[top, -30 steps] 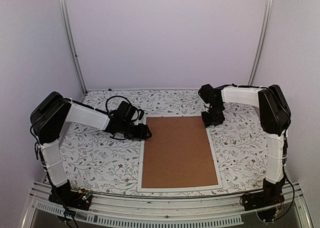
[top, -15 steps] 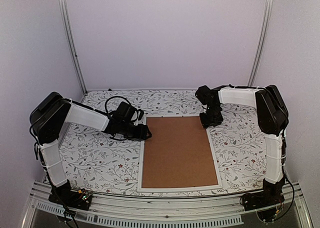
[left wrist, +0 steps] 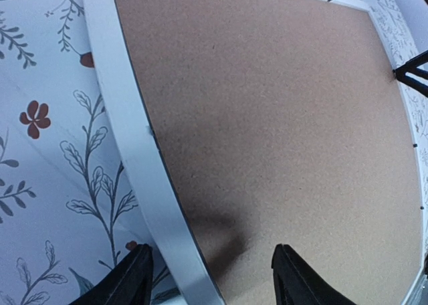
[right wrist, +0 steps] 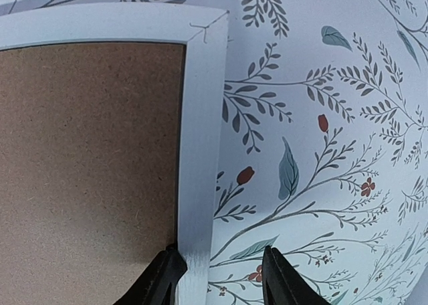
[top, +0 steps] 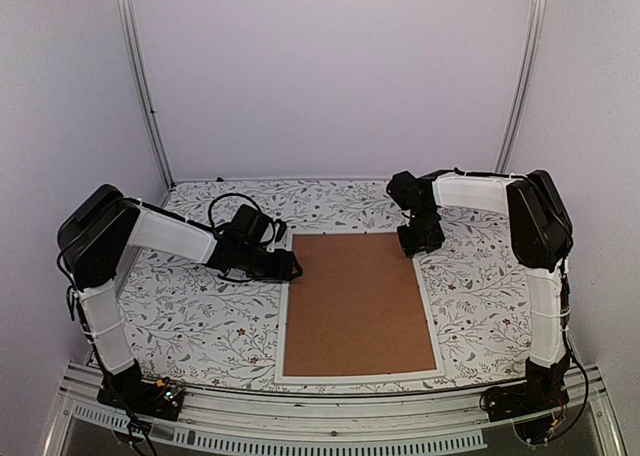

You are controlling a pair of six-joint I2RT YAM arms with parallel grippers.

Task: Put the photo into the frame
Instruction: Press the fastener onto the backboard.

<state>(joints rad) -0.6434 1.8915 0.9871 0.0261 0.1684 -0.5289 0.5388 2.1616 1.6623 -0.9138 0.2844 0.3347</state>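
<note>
The left tool (left wrist: 210,255) stands open astride the frame's (top: 282,321) left rail, one finger over the table (top: 190,306), one over the brown board (top: 355,301). The frame lies flat mid-table, back up. The right tool (right wrist: 221,251), half open, straddles the right rail near the far corner, gripping nothing.

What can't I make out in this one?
- Photo: in no view; whether it lies under the backing board filling the frame is hidden.
- Left hand, right hand: fingers too small and dark in the top view; wrist views leave contact with the frame unclear.
</note>
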